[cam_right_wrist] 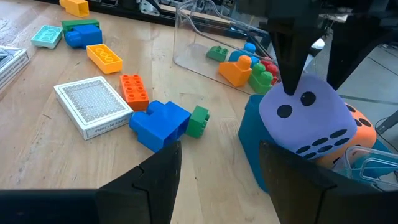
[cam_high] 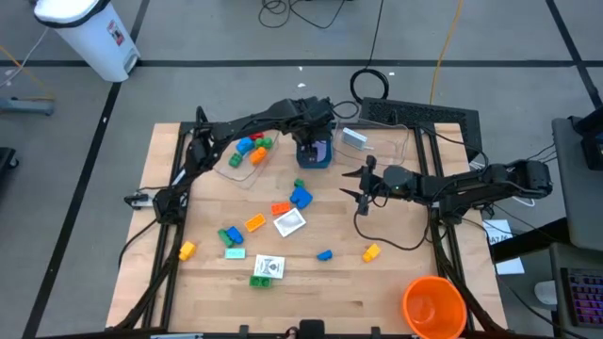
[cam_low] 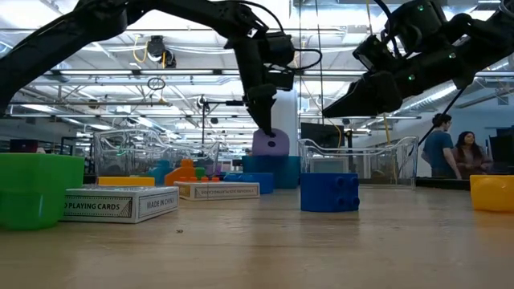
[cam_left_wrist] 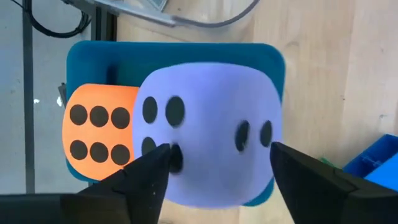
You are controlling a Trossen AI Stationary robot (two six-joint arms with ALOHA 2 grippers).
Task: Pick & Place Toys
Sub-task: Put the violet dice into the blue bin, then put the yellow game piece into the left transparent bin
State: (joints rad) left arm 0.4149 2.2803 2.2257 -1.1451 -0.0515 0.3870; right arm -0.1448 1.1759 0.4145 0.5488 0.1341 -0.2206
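Note:
A purple dotted die [cam_left_wrist: 205, 137] sits tilted in the small blue box [cam_left_wrist: 93, 62], leaning on the orange die [cam_left_wrist: 96, 134] beside it. It also shows in the right wrist view [cam_right_wrist: 308, 121]. My left gripper [cam_left_wrist: 219, 152] points down over the purple die, open, with one fingertip at each side of the die's top. My right gripper [cam_right_wrist: 219, 155] is open and empty, above the table just right of the box [cam_high: 314, 155]. Loose bricks, such as a blue one [cam_right_wrist: 158, 123] and an orange one [cam_right_wrist: 134, 91], lie on the table near a card pack [cam_right_wrist: 92, 104]. My left gripper comes at the purple die from above, pointing down. One fingertip [cam_right_wrist: 290, 87] stands at the upper edge of the die's two-dot face [cam_right_wrist: 298, 106], the other behind the die's top. I cannot tell whether the fingertips touch it. The die's lower part rests in the box.
A clear tub [cam_high: 247, 155] with several bricks lies left of the blue box, and another clear tub [cam_high: 356, 139] stands to its right. More bricks and card packs [cam_high: 268, 266] are scattered over the table's middle. A big orange cup [cam_high: 433, 306] stands at the near right corner.

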